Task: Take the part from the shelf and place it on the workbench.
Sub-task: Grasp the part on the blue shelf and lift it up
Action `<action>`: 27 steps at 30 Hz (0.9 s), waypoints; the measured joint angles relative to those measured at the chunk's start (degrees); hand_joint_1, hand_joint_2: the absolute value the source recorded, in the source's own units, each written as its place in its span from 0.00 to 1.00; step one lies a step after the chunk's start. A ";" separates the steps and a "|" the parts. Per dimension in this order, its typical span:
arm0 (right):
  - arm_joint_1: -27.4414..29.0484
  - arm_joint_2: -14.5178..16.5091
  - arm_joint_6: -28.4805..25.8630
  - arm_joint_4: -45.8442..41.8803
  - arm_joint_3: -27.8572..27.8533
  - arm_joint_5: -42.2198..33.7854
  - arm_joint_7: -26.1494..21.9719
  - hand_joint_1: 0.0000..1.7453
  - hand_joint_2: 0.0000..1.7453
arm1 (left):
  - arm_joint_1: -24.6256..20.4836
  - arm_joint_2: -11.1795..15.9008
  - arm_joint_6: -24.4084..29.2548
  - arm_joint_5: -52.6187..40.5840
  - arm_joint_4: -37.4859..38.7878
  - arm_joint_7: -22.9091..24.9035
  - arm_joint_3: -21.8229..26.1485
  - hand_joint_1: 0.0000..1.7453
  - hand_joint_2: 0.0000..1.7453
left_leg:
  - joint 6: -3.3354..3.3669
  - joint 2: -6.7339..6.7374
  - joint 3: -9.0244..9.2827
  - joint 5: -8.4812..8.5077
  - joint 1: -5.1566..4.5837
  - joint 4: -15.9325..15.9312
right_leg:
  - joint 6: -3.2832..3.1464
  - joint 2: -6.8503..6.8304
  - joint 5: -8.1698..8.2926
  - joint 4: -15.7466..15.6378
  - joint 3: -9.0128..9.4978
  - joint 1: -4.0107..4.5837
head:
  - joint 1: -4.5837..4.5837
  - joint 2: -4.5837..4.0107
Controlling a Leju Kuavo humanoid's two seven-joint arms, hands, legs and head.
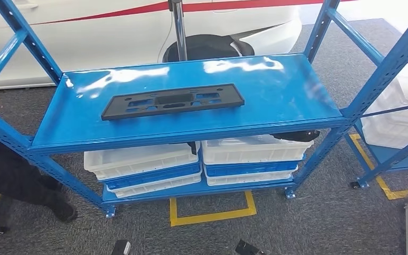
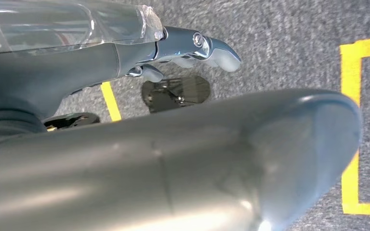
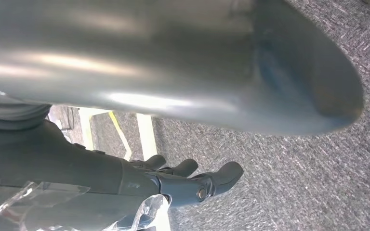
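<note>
The part (image 1: pixel 173 100) lies flat on the shelf (image 1: pixel 276 90), towards its front left. Stacked trays (image 1: pixel 143 162) sit on the level below, and a car (image 1: pixel 111 32) stands behind.

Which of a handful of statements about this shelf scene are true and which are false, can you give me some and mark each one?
1. The black part lies flat on the upper blue shelf. True.
2. The left hand holds the part. False: it hangs over the grey carpet with nothing in it.
3. White and blue trays are stacked on the lower shelf level. True.
4. The right hand rests on the shelf. False: it hangs above the carpet, its fingers holding nothing.
5. Yellow tape marks the floor in front of the shelf. True.
6. The part stands upright against a post. False: it lies flat, away from the posts.
</note>
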 joint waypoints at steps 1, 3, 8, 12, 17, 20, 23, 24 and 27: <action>-0.02 0.00 0.06 0.00 -0.01 0.03 -0.10 0.00 0.00 | -0.11 0.01 0.14 -0.18 0.00 -0.04 0.00 0.00 0.00 | 0.39 -0.18 1.40 1.07 -0.12 -3.15 | 0.29 0.16 -0.17 -0.02 0.12 0.06 | 0.01 0.00; 0.03 0.00 0.27 0.00 -0.02 0.08 -0.34 0.00 0.00 | -0.23 0.03 0.42 -0.42 0.00 -0.04 0.00 0.00 0.00 | 1.31 -0.39 2.37 1.40 -0.42 -5.54 | 1.03 0.27 -0.22 0.14 0.36 0.15 | 0.05 0.00; 0.05 -0.07 0.63 0.00 -0.02 0.11 -0.64 0.00 0.00 | -0.20 0.08 0.86 -0.57 0.00 -0.01 0.02 0.00 0.00 | 3.13 -0.18 4.00 1.48 -0.22 -6.03 | 2.31 -1.45 -3.31 6.58 -2.11 -0.01 | 0.26 -0.01; 0.31 -0.07 0.75 0.01 -0.02 0.11 -0.67 0.00 0.00 | 0.01 0.05 1.06 -1.15 0.00 0.39 0.01 0.00 0.00 | 3.45 -0.07 4.92 0.63 -0.23 -5.99 | 2.81 -1.97 -6.55 17.69 -9.05 -0.20 | 0.39 -0.01; 0.25 -0.10 0.82 0.02 -0.02 0.13 -0.74 0.00 0.00 | -0.04 0.08 1.10 -1.30 0.00 0.48 0.00 0.00 0.00 | 2.12 0.13 7.16 -1.58 -0.14 -6.03 | 2.38 -3.13 1.31 2.02 -3.07 -0.11 | 0.46 -0.01; 0.23 -0.07 0.95 0.02 -0.02 0.16 -0.83 0.00 0.00 | -0.04 0.08 1.09 -1.24 0.00 0.48 -0.01 0.00 0.00 | 1.11 0.42 7.82 -2.12 -0.35 -5.87 | 1.09 -3.10 0.97 1.11 -2.41 0.10 | 0.37 0.01; 0.14 -0.11 0.96 0.02 -0.02 0.25 -0.89 0.00 0.00 | -0.15 0.10 1.06 -0.80 0.00 0.57 -0.02 0.00 0.00 | 0.45 0.29 5.00 -3.52 -0.09 0.07 | 0.14 -2.67 0.68 0.89 -1.54 -0.18 | 0.19 0.01; 0.05 -0.14 0.96 0.02 -0.02 0.27 -0.91 0.00 0.00 | -0.15 0.10 1.01 -0.59 0.00 0.67 -0.02 0.00 0.00 | 0.16 0.24 2.62 -4.95 0.01 4.03 | -0.09 -2.50 0.50 0.87 -1.38 -0.16 | 0.13 0.01; 0.10 -0.09 0.97 0.02 -0.02 0.29 -0.97 0.00 0.00 | 0.15 0.10 0.62 -0.11 0.00 1.10 -0.02 0.00 0.00 | -0.25 0.23 -3.76 -8.04 0.04 12.15 | -0.37 -1.89 -0.10 0.87 -0.93 0.07 | 0.07 0.01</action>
